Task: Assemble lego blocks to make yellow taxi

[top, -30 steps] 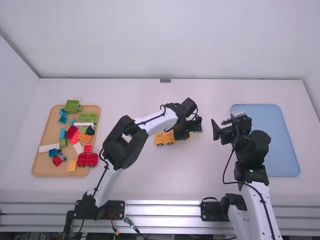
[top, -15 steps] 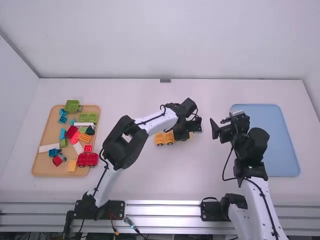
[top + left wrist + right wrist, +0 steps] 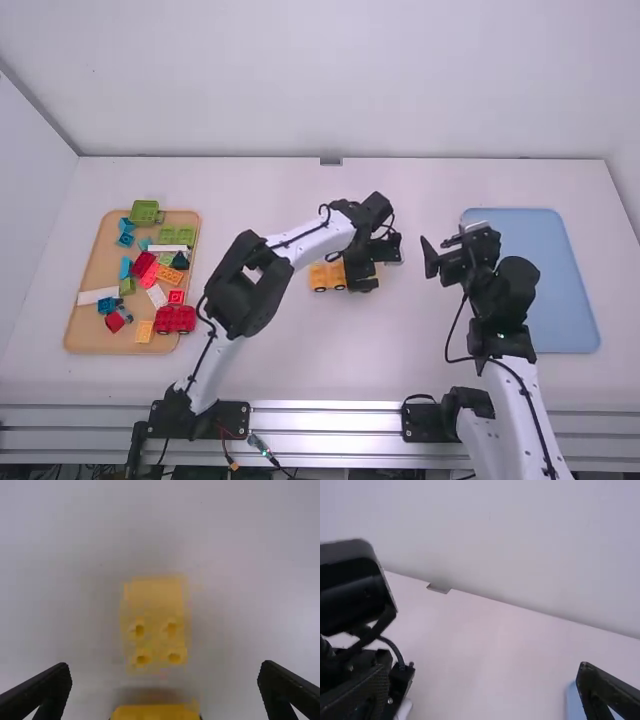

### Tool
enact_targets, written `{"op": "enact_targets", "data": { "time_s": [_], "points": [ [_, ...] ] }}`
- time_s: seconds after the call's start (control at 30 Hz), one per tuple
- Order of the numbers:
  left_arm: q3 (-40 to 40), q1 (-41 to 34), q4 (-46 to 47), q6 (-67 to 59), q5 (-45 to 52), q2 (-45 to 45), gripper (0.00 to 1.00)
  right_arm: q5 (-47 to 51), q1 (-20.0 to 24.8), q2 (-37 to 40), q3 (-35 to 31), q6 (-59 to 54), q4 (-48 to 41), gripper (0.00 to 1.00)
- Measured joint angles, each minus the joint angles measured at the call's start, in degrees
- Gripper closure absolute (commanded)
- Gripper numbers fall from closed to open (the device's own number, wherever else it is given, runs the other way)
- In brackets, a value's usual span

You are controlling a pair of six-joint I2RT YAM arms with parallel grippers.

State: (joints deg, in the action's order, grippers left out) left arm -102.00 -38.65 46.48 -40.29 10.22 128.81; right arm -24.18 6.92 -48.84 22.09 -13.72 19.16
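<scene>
White tabletop [image 3: 300, 370] bears yellow blocks [image 3: 328, 276] under the wide-spread left pincer [image 3: 362, 284].

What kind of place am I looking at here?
Probably a robotics lab or test bench: two robot arms stand at a white table, with a wooden tray of toy bricks and a blue tray set out.

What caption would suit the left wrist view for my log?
Left gripper open over the table, with a studded yellow block and a second yellow piece below.
</scene>
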Motion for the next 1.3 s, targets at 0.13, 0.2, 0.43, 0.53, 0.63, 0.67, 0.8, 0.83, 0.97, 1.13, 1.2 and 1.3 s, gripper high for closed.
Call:
{"op": "enact_targets", "data": {
  "time_s": [0.13,0.2,0.43,0.53,0.63,0.67,0.8,0.83,0.97,1.13,1.2,1.3],
  "points": [
    [-2.0,2.3,3.7,-1.2,0.7,-1.6,0.01,-0.2,0.0,-0.9,0.0,-1.1,2.7,0.01],
    [-2.1,4.1,7.2,-4.0,2.6,-3.3,0.00,-1.1,0.0,-3.3,0.0,-1.4,5.8,0.01],
    [0.7,9.8,7.8,-12.1,9.1,-9.6,0.01,-12.0,0.0,-14.8,0.0,-2.3,19.5,0.01],
    [4.2,11.9,7.2,-15.1,12.1,-11.4,0.01,-18.4,0.0,-20.5,0.3,-3.1,22.5,0.01],
    [7.4,13.8,7.0,-19.7,16.2,-12.4,0.01,-24.3,0.0,-26.8,3.4,-3.3,21.9,0.01],
    [9.4,15.1,6.9,-22.1,18.7,-13.0,0.01,-26.8,0.0,-29.4,5.6,-3.2,21.3,0.01],
    [16.2,20.2,4.3,-30.4,28.2,-16.2,0.01,-36.1,0.0,-38.0,15.5,-3.8,16.2,0.01],
    [17.6,21.6,3.7,-32.0,30.2,-16.9,0.01,-37.8,0.0,-39.9,17.6,-4.2,14.7,0.01],
    [22.9,26.6,0.7,-36.2,37.4,-18.8,0.01,-40.6,0.0,-45.8,22.2,-5.3,10.8,0.01],
    [30.3,30.3,-7.9,-38.2,43.6,-18.9,0.01,-38.6,0.0,-51.8,23.7,-6.0,10.5,0.01],
    [34.6,30.0,-15.1,-38.9,45.2,-18.9,0.01,-37.8,0.0,-53.2,23.7,-5.9,11.2,0.01],
    [39.8,29.4,-23.0,-39.3,46.7,-18.9,0.01,-38.8,0.0,-53.4,23.7,-7.8,9.2,0.01]
  ]
}}
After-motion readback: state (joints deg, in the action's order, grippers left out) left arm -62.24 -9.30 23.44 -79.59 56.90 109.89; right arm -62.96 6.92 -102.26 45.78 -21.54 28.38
